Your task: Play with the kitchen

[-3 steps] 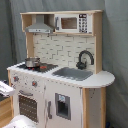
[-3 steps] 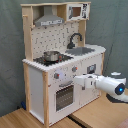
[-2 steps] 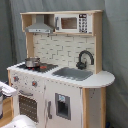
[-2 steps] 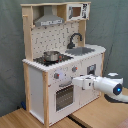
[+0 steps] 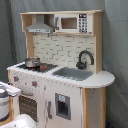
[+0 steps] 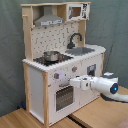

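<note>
Toy kitchen (image 5: 60, 75) (image 6: 62, 60), upright, white panels with light-wood frame. Black stovetop (image 5: 37, 66) carries a small metal pot (image 6: 50, 56); grey sink (image 5: 75, 73) with black arched faucet (image 5: 85, 59) beside it. Above: grey hood (image 5: 39, 25) and microwave (image 5: 72, 22) (door shut). Oven door (image 6: 64, 96) closed.

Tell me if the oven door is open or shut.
Shut: the oven door sits flush with the kitchen front in both exterior views.
</note>
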{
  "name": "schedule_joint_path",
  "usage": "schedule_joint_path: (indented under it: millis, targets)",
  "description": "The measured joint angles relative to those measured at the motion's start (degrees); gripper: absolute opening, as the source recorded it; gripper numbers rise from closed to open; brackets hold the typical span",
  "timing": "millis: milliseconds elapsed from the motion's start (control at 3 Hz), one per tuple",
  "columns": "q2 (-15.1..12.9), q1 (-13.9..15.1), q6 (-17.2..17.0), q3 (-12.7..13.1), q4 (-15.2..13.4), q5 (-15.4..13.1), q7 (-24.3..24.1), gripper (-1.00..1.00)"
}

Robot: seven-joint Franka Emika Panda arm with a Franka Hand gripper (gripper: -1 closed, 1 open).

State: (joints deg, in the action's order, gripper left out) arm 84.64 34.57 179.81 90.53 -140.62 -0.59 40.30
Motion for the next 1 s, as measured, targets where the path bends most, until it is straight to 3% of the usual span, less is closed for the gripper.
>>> schedule_joint_path:
  millis: [333,1000]
  targets:
    - [0.01,2.81,4.47,-0.12,1.55,0.00,1.89,1.00]
    - [0.02,9.83,6.62,-1.17,8.51,0.00,7.88,1.00]
